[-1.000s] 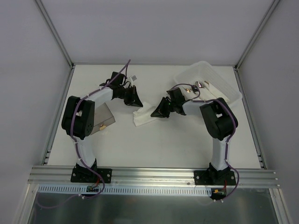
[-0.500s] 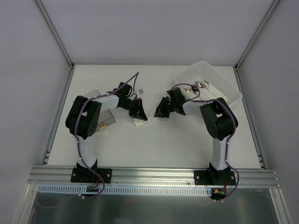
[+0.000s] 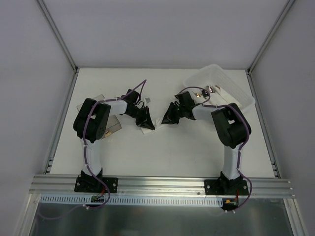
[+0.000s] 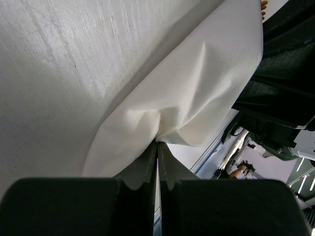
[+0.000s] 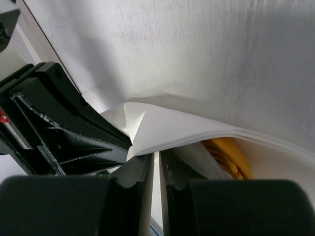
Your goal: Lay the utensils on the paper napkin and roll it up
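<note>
The white paper napkin (image 4: pixel 197 88) is folded over on itself between the two grippers; from above only a small part of the napkin (image 3: pixel 146 130) shows. My left gripper (image 4: pixel 157 143) is shut, pinching a crease of it. My right gripper (image 5: pixel 156 155) faces it, its jaws down to a narrow slit on the napkin's (image 5: pixel 182 128) layered edge. An orange utensil (image 5: pixel 229 155) lies inside the fold, and an orange tip (image 4: pixel 264 5) pokes out at the far end. Seen from above, the left gripper (image 3: pixel 149 125) and the right gripper (image 3: pixel 165 119) nearly touch at mid-table.
A translucent white tray (image 3: pixel 231 88) stands at the back right with small dark-and-metal bits (image 3: pixel 209 90) in it. A smoky clear box (image 3: pixel 112 124) lies under the left arm's elbow. Metal rails (image 3: pixel 162 184) run along the near edge.
My left gripper has moved down and towards the near edge, carrying the napkin's edge over towards the right gripper. The napkin lay bunched up before; now it is folded. The right arm has hardly moved.
</note>
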Robot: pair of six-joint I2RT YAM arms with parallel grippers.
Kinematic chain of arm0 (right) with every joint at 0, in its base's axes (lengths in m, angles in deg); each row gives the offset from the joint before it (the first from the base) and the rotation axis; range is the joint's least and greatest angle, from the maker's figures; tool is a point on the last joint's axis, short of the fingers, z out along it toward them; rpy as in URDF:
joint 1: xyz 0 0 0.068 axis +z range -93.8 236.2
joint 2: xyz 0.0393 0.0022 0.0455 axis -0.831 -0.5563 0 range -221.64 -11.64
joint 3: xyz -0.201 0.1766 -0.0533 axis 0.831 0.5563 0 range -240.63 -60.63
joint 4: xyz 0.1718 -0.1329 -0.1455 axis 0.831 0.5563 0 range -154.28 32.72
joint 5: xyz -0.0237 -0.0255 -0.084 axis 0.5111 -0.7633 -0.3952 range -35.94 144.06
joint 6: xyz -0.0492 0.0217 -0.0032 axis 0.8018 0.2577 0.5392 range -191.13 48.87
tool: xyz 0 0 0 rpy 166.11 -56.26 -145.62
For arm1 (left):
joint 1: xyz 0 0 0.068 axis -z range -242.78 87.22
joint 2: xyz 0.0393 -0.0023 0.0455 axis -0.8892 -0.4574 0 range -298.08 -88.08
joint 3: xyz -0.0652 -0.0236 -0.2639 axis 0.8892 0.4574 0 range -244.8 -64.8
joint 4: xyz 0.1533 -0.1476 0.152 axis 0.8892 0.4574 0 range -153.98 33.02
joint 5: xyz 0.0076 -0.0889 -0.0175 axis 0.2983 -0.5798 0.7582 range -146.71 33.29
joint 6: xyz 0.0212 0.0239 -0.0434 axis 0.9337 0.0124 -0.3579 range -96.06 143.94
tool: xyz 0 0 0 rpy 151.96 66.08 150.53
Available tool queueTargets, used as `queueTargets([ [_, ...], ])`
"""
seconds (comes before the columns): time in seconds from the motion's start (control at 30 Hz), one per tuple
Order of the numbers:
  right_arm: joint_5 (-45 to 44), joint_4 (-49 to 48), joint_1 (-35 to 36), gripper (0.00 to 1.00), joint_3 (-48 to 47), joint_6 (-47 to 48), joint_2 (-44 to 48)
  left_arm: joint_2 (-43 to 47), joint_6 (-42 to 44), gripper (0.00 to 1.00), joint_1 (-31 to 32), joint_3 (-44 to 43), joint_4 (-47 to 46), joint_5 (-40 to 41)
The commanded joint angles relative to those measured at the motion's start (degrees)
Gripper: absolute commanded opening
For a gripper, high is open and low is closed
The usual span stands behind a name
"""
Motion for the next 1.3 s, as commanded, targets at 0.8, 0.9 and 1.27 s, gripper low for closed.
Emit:
queueTargets([
  [0.8,-6.0,11.0,-2.7,0.11,-3.6,10.4,0.9,-3.8,3.3,0.0,0.0,-2.3,5.4,6.0],
  [0.9,-7.3,11.8,-2.6,0.09,-3.7,10.2,0.3,-2.4,3.5,0.0,0.9,-2.6,5.3,4.5],
  [1.27,-10.4,15.3,-2.7,0.0,-3.7,9.0,-0.5,4.0,1.4,0.0,5.6,-3.3,3.2,-1.8],
])
